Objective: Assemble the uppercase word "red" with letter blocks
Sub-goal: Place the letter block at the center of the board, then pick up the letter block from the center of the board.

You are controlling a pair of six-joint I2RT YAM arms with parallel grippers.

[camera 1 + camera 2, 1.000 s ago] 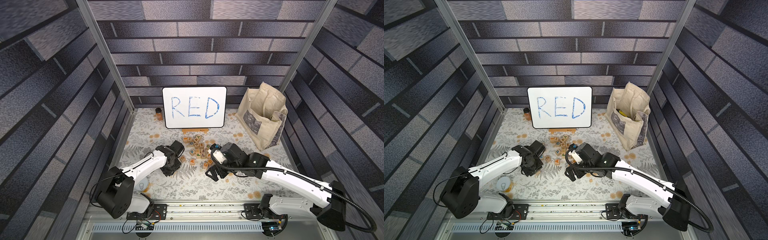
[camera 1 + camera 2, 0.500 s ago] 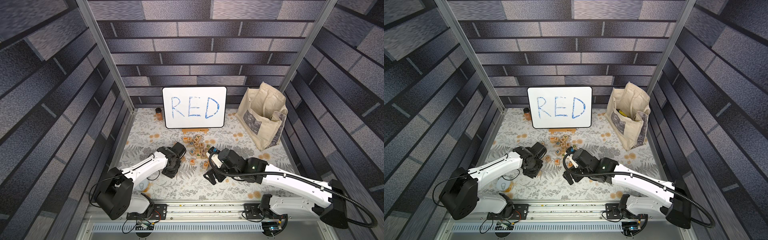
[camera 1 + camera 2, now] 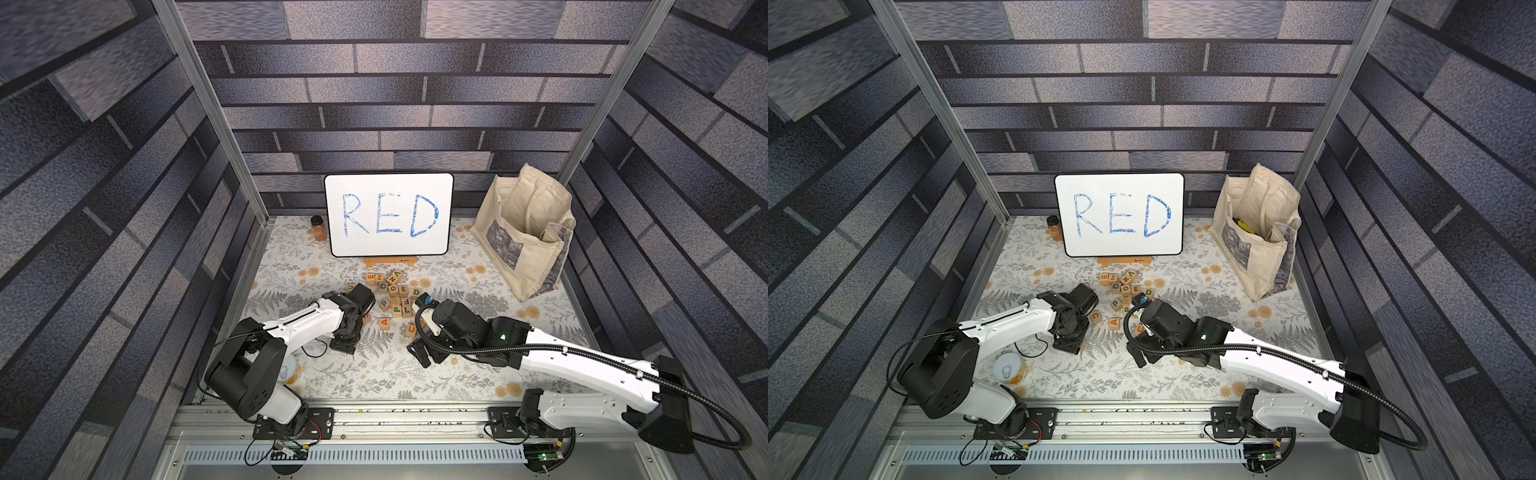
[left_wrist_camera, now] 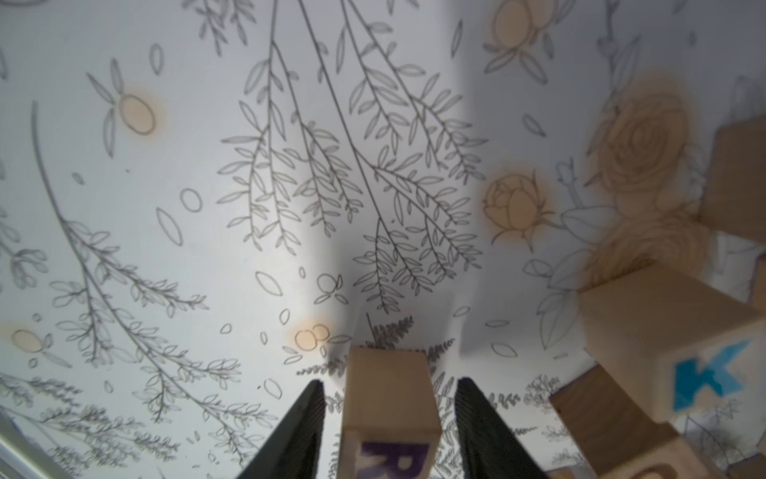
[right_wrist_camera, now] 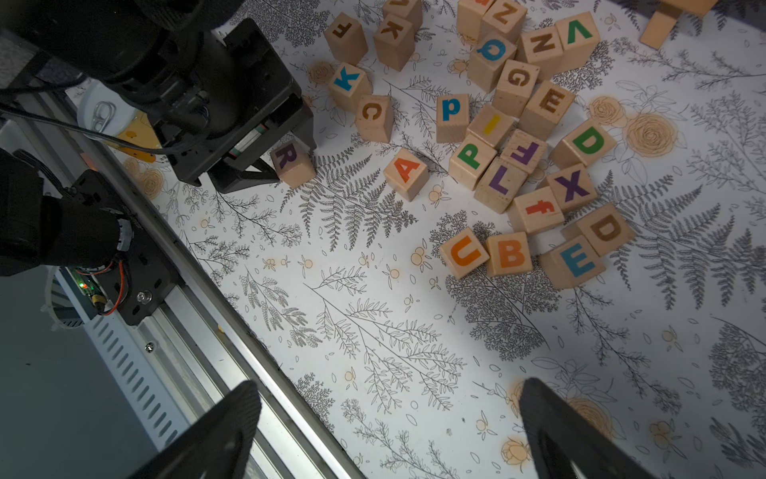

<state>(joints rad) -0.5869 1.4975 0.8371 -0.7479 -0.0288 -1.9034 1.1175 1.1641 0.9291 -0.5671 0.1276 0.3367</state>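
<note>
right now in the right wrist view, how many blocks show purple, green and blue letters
purple-letter blocks: 4 (R, F, L, X)
green-letter blocks: 3 (V, P, D)
blue-letter blocks: 4 (Q, K, p, E)
total: 11

I take the board [image 3: 388, 216] as my mark. A jar [image 3: 318, 227] stands just to its left and a bag [image 3: 525, 232] to its right. In front of the board I see the letter blocks [image 3: 392, 295] heaped together on the table [image 3: 374, 374]. The R block [image 5: 292, 164] sits apart from the heap, farther from the board and leftward, between the jaws of the left gripper [image 4: 389, 380]. A can [image 3: 1008, 370] stands farthest from the board, on the left.
</note>
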